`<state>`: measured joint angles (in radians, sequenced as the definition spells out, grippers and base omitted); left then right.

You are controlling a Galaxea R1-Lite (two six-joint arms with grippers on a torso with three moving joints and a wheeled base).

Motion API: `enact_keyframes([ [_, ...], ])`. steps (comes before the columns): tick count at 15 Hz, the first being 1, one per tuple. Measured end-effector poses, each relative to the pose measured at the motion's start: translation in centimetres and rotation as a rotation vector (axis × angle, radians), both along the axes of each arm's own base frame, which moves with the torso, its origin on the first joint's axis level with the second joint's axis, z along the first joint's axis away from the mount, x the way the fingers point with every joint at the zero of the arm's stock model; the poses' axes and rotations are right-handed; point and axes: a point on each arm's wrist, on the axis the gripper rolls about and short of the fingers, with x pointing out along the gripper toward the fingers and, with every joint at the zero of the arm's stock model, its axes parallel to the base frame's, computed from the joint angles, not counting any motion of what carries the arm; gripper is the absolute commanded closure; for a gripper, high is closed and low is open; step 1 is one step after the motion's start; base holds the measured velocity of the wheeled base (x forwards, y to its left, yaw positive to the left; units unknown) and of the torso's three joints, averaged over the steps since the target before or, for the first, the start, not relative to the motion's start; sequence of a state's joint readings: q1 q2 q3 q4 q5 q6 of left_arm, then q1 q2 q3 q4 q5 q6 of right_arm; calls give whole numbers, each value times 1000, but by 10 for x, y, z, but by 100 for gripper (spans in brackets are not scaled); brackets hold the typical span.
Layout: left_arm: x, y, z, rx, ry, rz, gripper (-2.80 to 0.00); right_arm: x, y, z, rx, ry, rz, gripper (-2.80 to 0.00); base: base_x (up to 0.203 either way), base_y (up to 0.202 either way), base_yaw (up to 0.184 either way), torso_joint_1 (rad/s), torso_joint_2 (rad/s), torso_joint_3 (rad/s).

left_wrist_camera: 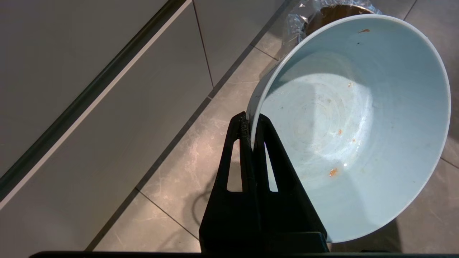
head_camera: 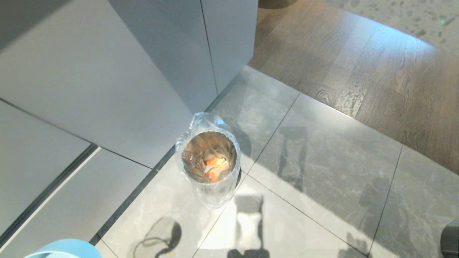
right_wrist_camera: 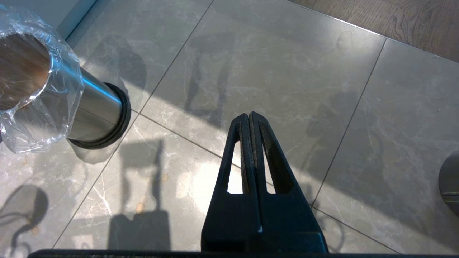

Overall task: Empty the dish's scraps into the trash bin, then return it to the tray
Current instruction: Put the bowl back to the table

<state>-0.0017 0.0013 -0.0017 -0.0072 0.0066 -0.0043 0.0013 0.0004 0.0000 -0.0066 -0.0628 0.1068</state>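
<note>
Scraps [head_camera: 214,167] lie in the bin [head_camera: 209,163] mid-frame; left gripper [left_wrist_camera: 251,126] pinches the emptied bowl [left_wrist_camera: 355,122]'s rim, right gripper [right_wrist_camera: 250,116] clenched empty. Next: back to the unseen tray.

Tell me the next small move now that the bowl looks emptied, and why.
Probably lift the dish away from the trash bin and start back toward the tray, which is out of view. The left gripper is shut on the dish's rim, only smears remain inside it, and the scraps lie in the bin. The right gripper hangs shut and empty over the floor.
</note>
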Motion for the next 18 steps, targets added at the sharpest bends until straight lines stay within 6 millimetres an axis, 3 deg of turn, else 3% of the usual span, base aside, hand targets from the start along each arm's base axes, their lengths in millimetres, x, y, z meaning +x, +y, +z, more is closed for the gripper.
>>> enact_keyframes([
  [18,0,0,0,1,1,-1,0,0,0,0,-1,-1,0,0,0,0,0,0,0,0],
])
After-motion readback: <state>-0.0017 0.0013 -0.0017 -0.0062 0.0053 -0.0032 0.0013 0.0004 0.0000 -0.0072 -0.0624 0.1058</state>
